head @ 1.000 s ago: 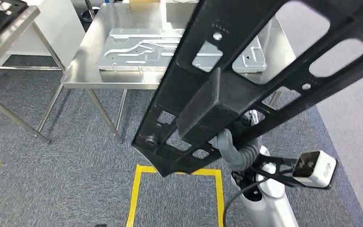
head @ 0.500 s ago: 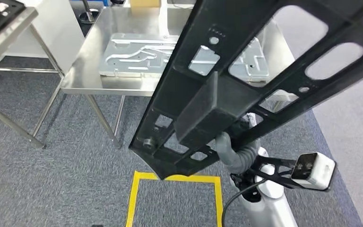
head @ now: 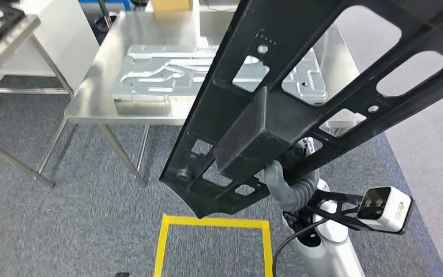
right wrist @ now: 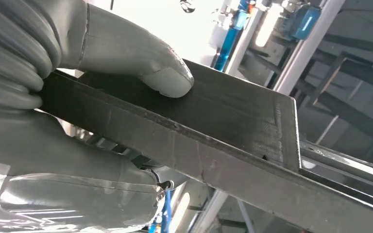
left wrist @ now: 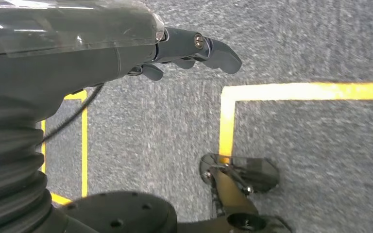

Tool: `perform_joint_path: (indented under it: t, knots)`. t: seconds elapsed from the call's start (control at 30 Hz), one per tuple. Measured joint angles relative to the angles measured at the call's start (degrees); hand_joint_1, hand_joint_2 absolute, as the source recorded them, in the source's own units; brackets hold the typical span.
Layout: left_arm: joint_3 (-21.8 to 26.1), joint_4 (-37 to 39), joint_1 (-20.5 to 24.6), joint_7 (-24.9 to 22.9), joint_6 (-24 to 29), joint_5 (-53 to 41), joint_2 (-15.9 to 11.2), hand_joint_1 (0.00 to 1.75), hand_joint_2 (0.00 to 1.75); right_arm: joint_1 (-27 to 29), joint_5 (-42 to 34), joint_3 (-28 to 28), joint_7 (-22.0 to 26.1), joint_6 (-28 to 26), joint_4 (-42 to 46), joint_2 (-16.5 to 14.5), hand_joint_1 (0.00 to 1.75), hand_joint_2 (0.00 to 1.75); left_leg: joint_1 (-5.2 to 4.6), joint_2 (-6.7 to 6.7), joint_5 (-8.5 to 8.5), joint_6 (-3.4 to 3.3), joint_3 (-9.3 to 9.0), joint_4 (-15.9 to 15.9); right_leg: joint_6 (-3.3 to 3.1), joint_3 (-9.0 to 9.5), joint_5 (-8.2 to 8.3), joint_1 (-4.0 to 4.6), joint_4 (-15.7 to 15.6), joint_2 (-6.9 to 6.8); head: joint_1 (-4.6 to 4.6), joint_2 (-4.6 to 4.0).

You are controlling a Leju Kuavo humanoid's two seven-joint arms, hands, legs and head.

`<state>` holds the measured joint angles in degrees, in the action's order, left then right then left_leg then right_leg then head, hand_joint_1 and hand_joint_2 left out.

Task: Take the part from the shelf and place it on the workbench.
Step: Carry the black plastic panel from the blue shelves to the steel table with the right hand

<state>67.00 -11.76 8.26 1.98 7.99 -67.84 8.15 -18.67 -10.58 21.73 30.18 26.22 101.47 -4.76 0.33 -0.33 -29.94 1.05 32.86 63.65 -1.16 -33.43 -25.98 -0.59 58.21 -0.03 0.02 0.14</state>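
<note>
Black metal part point(head: 277, 109), a long flat frame with cut-out slots and a box-section block at mid-length, runs diagonally from lower centre to upper right of the head view, held off the floor and not yet over the workbench. Right hand point(head: 285, 184) holds it from below, near the lower centre of that view; in the right wrist view the thumb point(right wrist: 167, 80) presses on the flat face of the part point(right wrist: 213, 126) and the fingers wrap the underside.

Left hand point(left wrist: 189, 48) holds nothing, fingers loosely curled and slightly apart, hanging above grey carpet point(left wrist: 311, 48) and a yellow tape line point(left wrist: 291, 91).

Steel workbench point(head: 86, 104) sits in the upper centre of the head view. A grey machined plate point(head: 161, 72) already lies on it.

Risks, as judged:
- Grip sits near one end; most of the length overhangs. Leverage could twist the part out of the one-handed hold.
- Far end is out of frame at upper right, so clearance there cannot be checked; it may strike something on approach.
- Set-down could land on the plate and scrape it or rock.
- Part hides much of the bench from the head view, so placement is partly blind.
</note>
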Motion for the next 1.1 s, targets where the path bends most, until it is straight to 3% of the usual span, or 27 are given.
perform_joint_path:
  t: [0.07,0.1,0.13,0.17,0.23,0.27,0.33,0.43,0.5,0.6,0.63,0.67,0.7,0.77,0.8,0.87,0.97,1.03,1.1]
  knots:
    - [-0.01,0.00,-0.03,-0.09,-0.09,0.00,0.01,0.00,1.75,-0.10,0.19,0.05,-0.01,0.08,0.14,-0.04,1.75,1.75,0.13,0.01,-2.95,0.23,4.43,7.50,-0.31,0.47,-0.54,0.04,0.01,-0.01,-0.11,0.00]
    - [-0.01,0.00,-0.11,-0.14,-0.12,0.01,0.01,0.00,1.75,-0.09,0.30,0.09,-0.03,0.13,0.17,-0.05,1.75,1.75,0.20,0.01,-3.82,0.29,6.43,10.30,-0.35,0.73,-0.83,0.07,0.03,0.03,-0.10,0.01]
    - [0.00,0.00,-0.18,-0.19,-0.13,0.01,0.02,0.00,1.75,-0.09,0.39,0.13,-0.05,0.17,0.21,-0.05,1.75,1.75,0.23,0.01,-3.57,0.30,7.61,11.23,-0.31,1.08,-1.17,0.09,0.05,0.10,-0.11,0.01]
    - [0.01,0.00,-0.23,-0.20,-0.11,0.02,0.02,0.00,1.75,-0.10,0.46,0.17,-0.07,0.21,0.29,-0.05,1.75,1.75,0.26,0.02,-2.06,0.29,7.71,9.96,-0.24,1.54,-1.53,0.10,0.07,0.17,-0.11,0.01]
    - [0.01,0.00,-0.26,-0.21,-0.08,0.02,0.01,0.00,1.75,-0.17,0.51,0.25,-0.09,0.25,0.57,-0.07,1.75,1.75,0.23,0.07,3.25,-0.01,5.39,2.45,0.03,2.67,-2.37,0.09,0.05,0.20,-0.10,0.01]
    - [0.01,0.00,-0.25,-0.21,-0.06,0.03,-0.01,0.00,1.75,-0.24,0.52,0.27,-0.09,0.25,0.69,-0.08,1.75,1.75,0.08,0.12,4.63,-0.24,4.19,-1.07,0.25,3.13,-2.77,0.14,0.08,0.20,-0.11,0.01]
    - [0.01,0.00,-0.23,-0.20,0.01,0.04,-0.04,0.00,1.75,-0.37,0.54,0.36,-0.12,0.26,0.91,-0.11,1.75,1.75,-0.24,0.18,5.20,-0.89,2.97,-4.40,0.90,3.57,-3.31,0.23,0.17,0.19,-0.15,0.01]
    - [0.01,0.00,-0.39,-0.15,0.09,0.07,-0.03,0.00,1.75,-0.51,0.60,0.48,-0.14,0.26,1.24,-0.15,1.75,1.75,-0.15,0.03,5.32,-1.87,2.04,-4.88,1.93,3.99,-3.49,0.32,1.11,0.19,-0.13,0.00]
    - [0.01,0.00,-0.32,-0.13,0.10,0.09,0.01,0.00,1.75,-0.81,0.66,0.52,-0.01,0.26,1.49,-0.15,1.75,1.75,0.05,-0.05,5.11,-2.40,0.99,-5.24,2.42,2.60,-4.64,0.23,4.01,0.16,-0.02,0.01]
    - [0.01,0.00,-0.21,-0.14,0.10,0.09,0.02,0.00,1.75,-1.11,0.90,0.60,0.34,0.25,1.67,-0.12,1.75,1.75,-0.05,-0.08,4.32,-2.89,0.25,-5.34,2.86,-4.07,-8.36,0.16,13.32,0.15,0.07,0.01]
    - [0.01,0.00,-0.28,-0.15,0.10,0.09,0.02,0.00,1.75,-1.09,1.07,0.62,0.52,0.22,1.71,-0.10,1.75,1.75,-0.11,-0.10,3.97,-2.91,-0.07,-5.32,2.92,-5.81,-8.47,0.16,14.94,0.14,0.05,0.01]
    - [0.01,0.00,-0.38,-0.16,0.11,0.10,0.02,0.00,1.75,-1.06,1.33,0.62,0.74,0.17,1.81,-0.08,1.75,1.75,-0.17,-0.13,3.58,-2.91,-0.52,-5.31,2.87,-6.63,-7.38,0.17,14.69,0.14,0.06,0.01]
    - [0.01,0.00,-0.46,-0.16,0.11,0.10,0.03,0.00,1.75,-1.05,1.63,0.63,0.97,0.12,2.02,-0.06,1.75,1.75,-0.22,-0.16,3.13,-2.87,-1.12,-5.30,2.71,-6.32,-5.05,0.20,12.36,0.13,0.06,0.01]
    - [0.01,0.01,-0.54,-0.18,0.12,0.11,0.14,0.00,1.75,-1.09,2.19,0.68,1.35,0.00,2.67,-0.05,1.75,1.75,-0.28,-0.20,2.21,-2.65,-2.35,-5.37,2.10,-4.17,-0.08,0.45,5.29,0.11,0.03,0.01]
    - [0.01,0.01,-0.52,-0.18,0.13,0.13,0.22,0.00,1.75,-1.16,2.37,0.72,1.50,-0.05,2.99,-0.05,1.75,1.75,-0.28,-0.22,1.84,-2.42,-2.71,-5.44,1.76,-3.29,0.90,0.70,2.65,0.11,0.02,0.01]
    - [0.01,0.02,-0.48,-0.20,0.16,0.20,0.33,0.00,1.75,-1.23,2.61,0.78,1.68,-0.12,3.51,-0.04,1.75,1.75,-0.30,-0.19,1.39,-1.71,-3.08,-5.47,1.03,-2.75,0.89,1.10,0.95,0.13,-0.03,0.01]
    - [0.03,0.02,-0.48,-0.21,0.20,0.40,0.33,0.00,1.75,-1.29,2.80,0.85,1.78,-0.12,4.27,-0.04,1.75,1.75,-0.48,-0.08,0.89,-0.64,-3.57,-4.08,0.00,-1.20,0.89,0.64,0.00,0.16,-0.11,0.01]
    - [0.03,0.02,-0.39,-0.17,0.22,0.54,0.32,0.00,1.75,-1.45,2.91,0.98,1.85,-0.09,4.79,-0.06,1.75,1.75,-0.28,-0.04,-0.98,-0.25,-1.20,0.60,-0.47,0.12,0.47,0.29,-0.44,0.03,-0.36,0.01]
    - [0.03,0.02,-0.44,-0.15,0.23,0.62,0.33,0.00,1.75,-1.54,3.04,1.09,1.87,-0.08,5.03,-0.07,1.75,1.75,0.07,-0.03,-3.68,0.19,3.48,7.80,-0.67,0.85,-0.25,0.25,-0.52,0.03,-0.55,0.01]
